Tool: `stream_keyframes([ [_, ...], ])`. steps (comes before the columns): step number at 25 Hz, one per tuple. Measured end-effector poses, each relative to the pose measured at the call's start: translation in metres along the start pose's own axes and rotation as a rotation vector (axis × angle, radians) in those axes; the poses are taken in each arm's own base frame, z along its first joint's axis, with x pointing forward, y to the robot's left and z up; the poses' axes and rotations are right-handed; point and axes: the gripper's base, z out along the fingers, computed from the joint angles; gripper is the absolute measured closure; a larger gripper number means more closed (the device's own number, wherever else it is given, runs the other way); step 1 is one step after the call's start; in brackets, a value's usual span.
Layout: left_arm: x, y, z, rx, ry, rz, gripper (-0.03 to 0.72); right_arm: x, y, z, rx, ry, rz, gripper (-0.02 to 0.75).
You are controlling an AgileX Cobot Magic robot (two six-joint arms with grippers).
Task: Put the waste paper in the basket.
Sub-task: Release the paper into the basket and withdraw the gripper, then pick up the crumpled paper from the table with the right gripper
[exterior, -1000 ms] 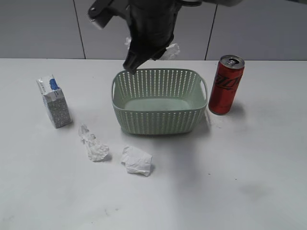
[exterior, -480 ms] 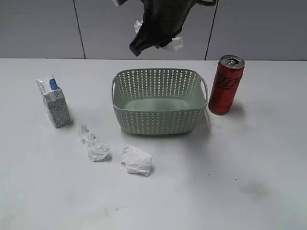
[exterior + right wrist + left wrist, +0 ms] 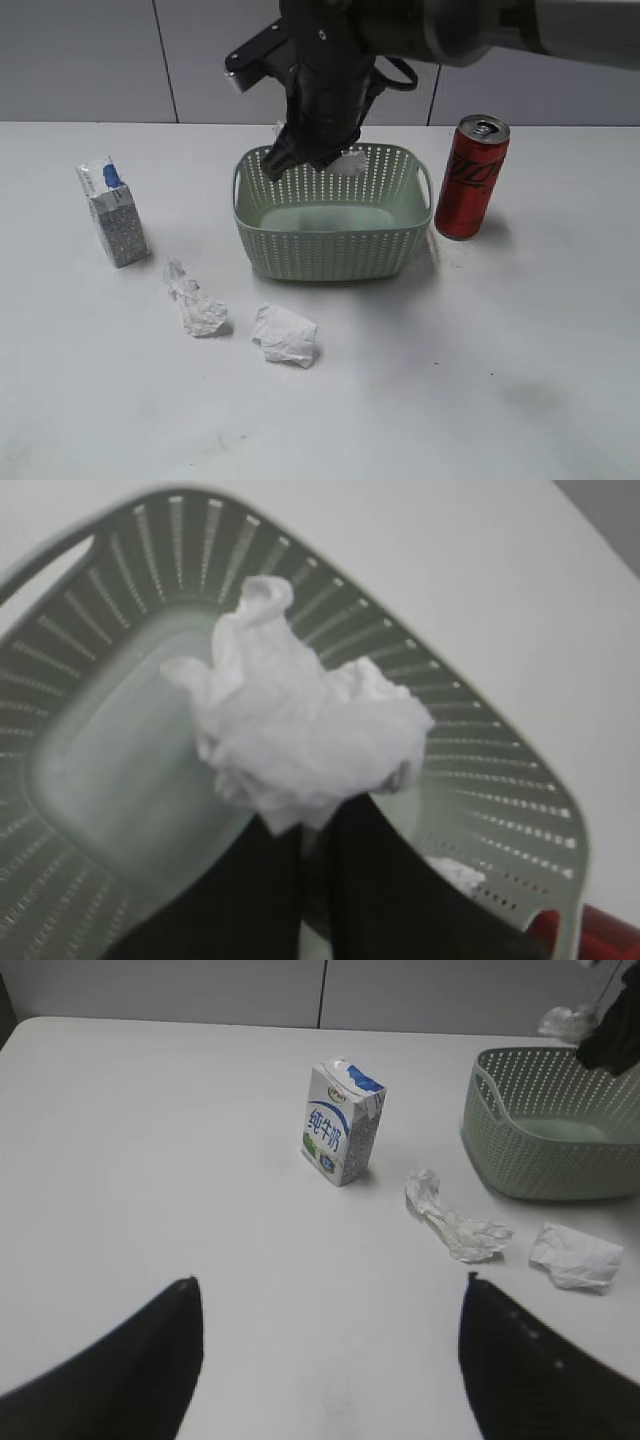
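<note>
The mint-green basket [image 3: 330, 250] stands mid-table; it also shows in the left wrist view [image 3: 545, 1170] and the right wrist view [image 3: 120, 770]. My right gripper [image 3: 315, 150] is shut on a crumpled white paper wad [image 3: 300, 730] and holds it over the basket's back part; the wad peeks out by the far rim [image 3: 350, 160]. Two more paper wads lie on the table in front of the basket, one at the left [image 3: 195, 305] [image 3: 455, 1225] and one at the right [image 3: 285, 337] [image 3: 575, 1257]. My left gripper [image 3: 330, 1360] is open and empty above bare table.
A small white-grey carton with a blue mark [image 3: 113, 212] [image 3: 340, 1125] stands left of the basket. A red can [image 3: 472, 178] stands right of the basket, close to its handle.
My right gripper has come down with the paper wad, from high above the basket's far rim to just over the basket's back part.
</note>
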Motion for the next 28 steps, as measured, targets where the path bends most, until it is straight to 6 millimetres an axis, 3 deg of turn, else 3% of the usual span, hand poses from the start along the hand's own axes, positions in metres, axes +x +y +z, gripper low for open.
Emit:
stream_keyframes([
  [3,0.0,0.0,0.0,0.0,0.0,0.0,0.097,0.006,0.005,0.013,-0.018,0.054,0.009,0.674],
  [5,0.0,0.0,0.0,0.0,0.0,0.0,0.097,0.01,0.007,0.02,-0.021,0.082,0.008,0.575],
  [10,0.0,0.0,0.0,0.0,0.0,0.0,0.097,0.015,0.009,0.029,-0.023,0.114,0.029,0.174],
  [11,0.0,0.0,0.0,0.0,0.0,0.0,0.097,0.015,0.01,0.029,-0.022,0.119,0.034,0.128],
  [19,0.0,0.0,0.0,0.0,0.0,0.0,0.097,0.012,0.006,0.018,-0.011,0.17,0.058,0.099],
  [23,0.0,0.0,0.0,0.0,0.0,0.0,0.097,-0.008,0.001,-0.008,-0.047,0.147,0.078,0.108],
  [28,0.0,0.0,0.0,0.0,0.0,0.0,0.097,-0.036,0.006,-0.048,-0.224,0.051,0.113,0.153],
])
